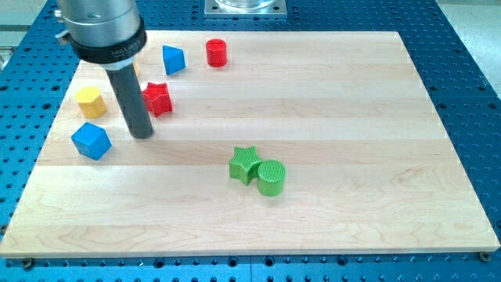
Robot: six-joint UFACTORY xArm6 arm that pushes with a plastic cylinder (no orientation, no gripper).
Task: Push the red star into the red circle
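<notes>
The red star (159, 99) lies on the wooden board at the view's upper left. The red circle (216, 52), a short red cylinder, stands near the board's top edge, up and to the right of the star. My tip (142, 134) rests on the board just below and left of the red star, close to it; the rod partly covers the star's left side. I cannot tell if the tip touches the star.
A blue triangular block (173, 59) sits between the star and the red circle, above the star. A yellow block (90, 102) and a blue block (91, 140) lie left of my tip. A green star (245, 164) and green cylinder (271, 177) touch mid-board.
</notes>
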